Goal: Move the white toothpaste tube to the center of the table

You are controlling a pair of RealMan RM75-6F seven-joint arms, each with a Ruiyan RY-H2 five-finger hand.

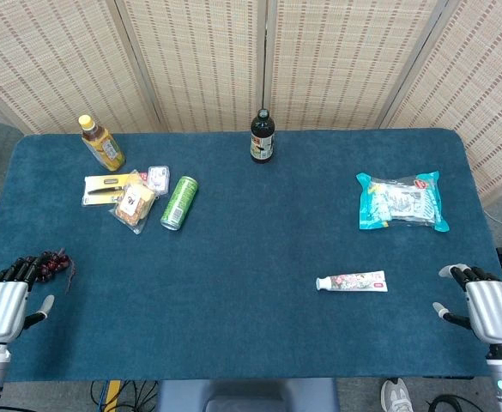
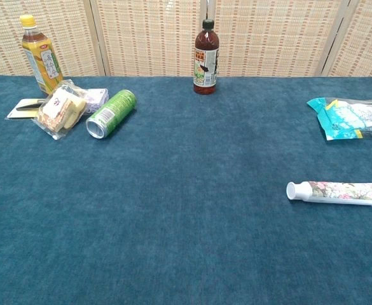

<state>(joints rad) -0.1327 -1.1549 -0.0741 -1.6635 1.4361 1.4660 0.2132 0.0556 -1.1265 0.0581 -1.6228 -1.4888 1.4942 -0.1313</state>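
Note:
The white toothpaste tube (image 1: 352,281) (image 2: 338,192) lies flat on the blue table (image 1: 233,292), right of the middle, with its cap pointing left. My right hand (image 1: 489,307) hovers at the table's front right corner, to the right of the tube and apart from it, fingers spread and holding nothing. At the front left corner my left hand (image 1: 6,305) is also empty, its fingertips close to a small dark red bunch (image 1: 55,263). The chest view shows neither hand.
At the back left stand a yellow tea bottle (image 1: 102,142), a green can (image 1: 179,202) on its side, snack packs (image 1: 135,204) and a yellow packet (image 1: 105,189). A dark bottle (image 1: 262,137) stands at back centre. A teal bag (image 1: 401,201) lies behind the tube.

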